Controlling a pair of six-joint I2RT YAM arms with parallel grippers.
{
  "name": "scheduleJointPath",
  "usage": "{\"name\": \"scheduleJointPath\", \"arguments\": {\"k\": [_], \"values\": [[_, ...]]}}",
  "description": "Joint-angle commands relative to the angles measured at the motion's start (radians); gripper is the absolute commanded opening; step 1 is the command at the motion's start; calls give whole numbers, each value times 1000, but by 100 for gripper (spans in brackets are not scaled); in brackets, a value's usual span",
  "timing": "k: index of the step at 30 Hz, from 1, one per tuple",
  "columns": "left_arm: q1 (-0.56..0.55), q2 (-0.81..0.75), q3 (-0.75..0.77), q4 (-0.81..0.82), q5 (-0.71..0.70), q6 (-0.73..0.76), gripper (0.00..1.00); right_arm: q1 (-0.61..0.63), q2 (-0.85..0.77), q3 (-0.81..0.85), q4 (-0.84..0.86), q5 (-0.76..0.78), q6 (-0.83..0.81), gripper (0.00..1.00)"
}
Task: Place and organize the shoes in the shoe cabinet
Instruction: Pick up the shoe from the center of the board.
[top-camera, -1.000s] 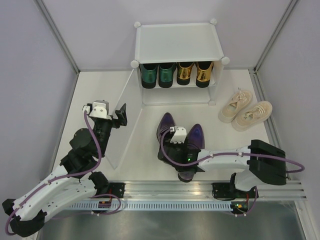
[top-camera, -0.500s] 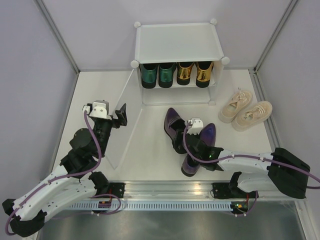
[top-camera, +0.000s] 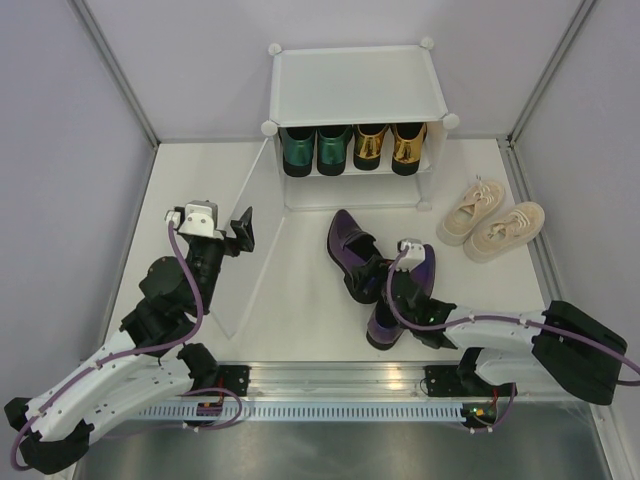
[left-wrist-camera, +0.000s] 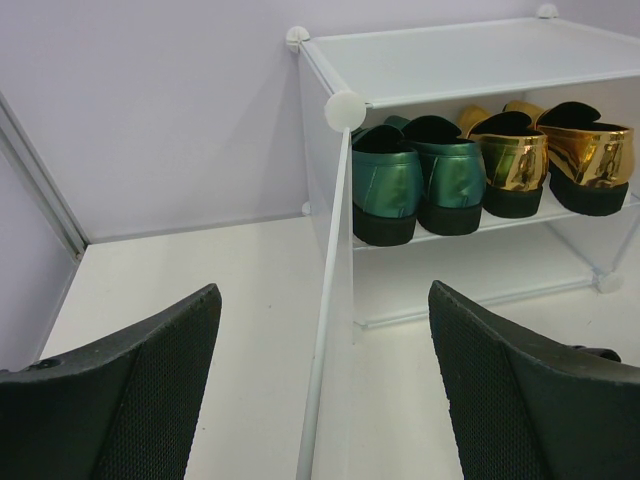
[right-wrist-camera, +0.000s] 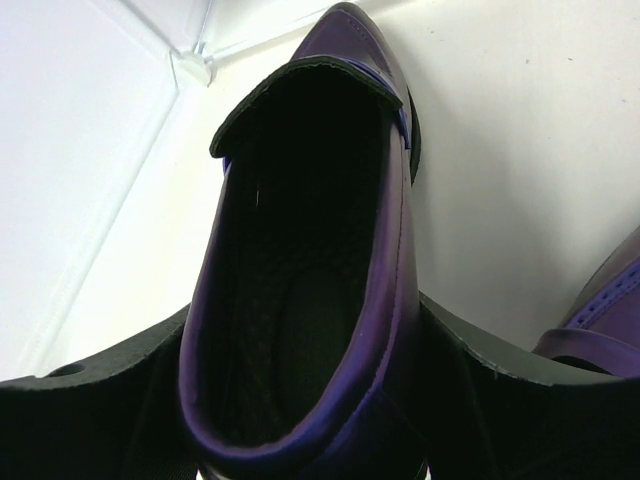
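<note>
Left fingers (left-wrist-camera: 130, 400) spread wide facing shoe cabinet (left-wrist-camera: 440, 60), right fingers (right-wrist-camera: 90, 410) clasping dark purple shoe (right-wrist-camera: 300, 300) heel

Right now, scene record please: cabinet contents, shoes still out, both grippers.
cabinet: white translucent plastic cube cabinet, frosted door panel open
upper tier: glossy green loafers left, metallic gold loafers right
on table: dark purple pointed shoes centre; beige lace-up sneakers right
left gripper: open, holding nothing, facing the door panel's edge
right gripper: straddling one purple shoe's heel end; grip not confirmed
</note>
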Motion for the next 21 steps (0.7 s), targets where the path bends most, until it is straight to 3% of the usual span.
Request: {"name": "scheduleJointPath", "arguments": {"k": [1, 15, 21], "values": [[3, 11, 9, -13, 7, 9, 87, -6, 36, 10, 137, -31, -115, 1], [1, 13, 12, -16, 5, 13, 87, 310, 424, 294, 106, 333, -664, 1], [1, 8, 11, -17, 7, 10, 87, 328, 553, 372, 116, 412, -764, 1]]}}
